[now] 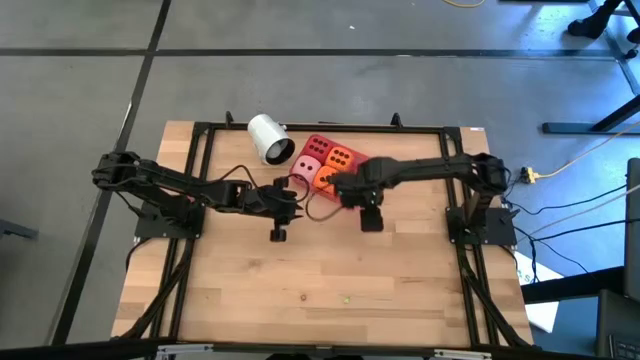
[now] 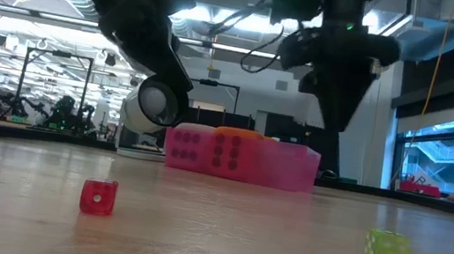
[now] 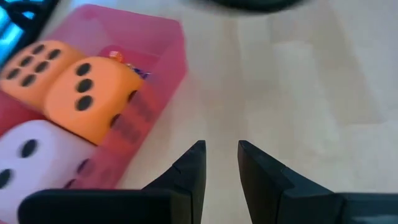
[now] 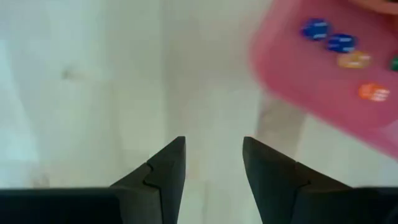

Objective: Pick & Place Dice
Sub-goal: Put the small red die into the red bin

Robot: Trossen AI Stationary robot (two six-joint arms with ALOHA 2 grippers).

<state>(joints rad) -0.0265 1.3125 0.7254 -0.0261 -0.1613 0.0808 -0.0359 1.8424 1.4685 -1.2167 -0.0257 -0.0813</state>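
Four dice lie side by side in the pink tray [image 1: 352, 170] at the table's far middle: a red die [image 1: 320, 147], an orange die [image 1: 342, 158], a pink die [image 1: 310, 168] and a second orange die [image 1: 325, 181]. My left gripper [image 3: 221, 149] hovers over bare wood just beside the tray's near left corner, its fingers a little apart with nothing between them. My right gripper [image 4: 213, 146] points down over the table by the tray's near right side, open and empty. In the left wrist view two orange dice [image 3: 87, 99] and the pink die [image 3: 31, 155] fill the tray.
A white cylinder stands tilted on a base left of the tray. A small red die [image 2: 98, 197] and a small yellow-green die [image 2: 388, 249] sit on the wood near the front edge. Small coloured bits [image 4: 348, 50] lie in the tray's corner.
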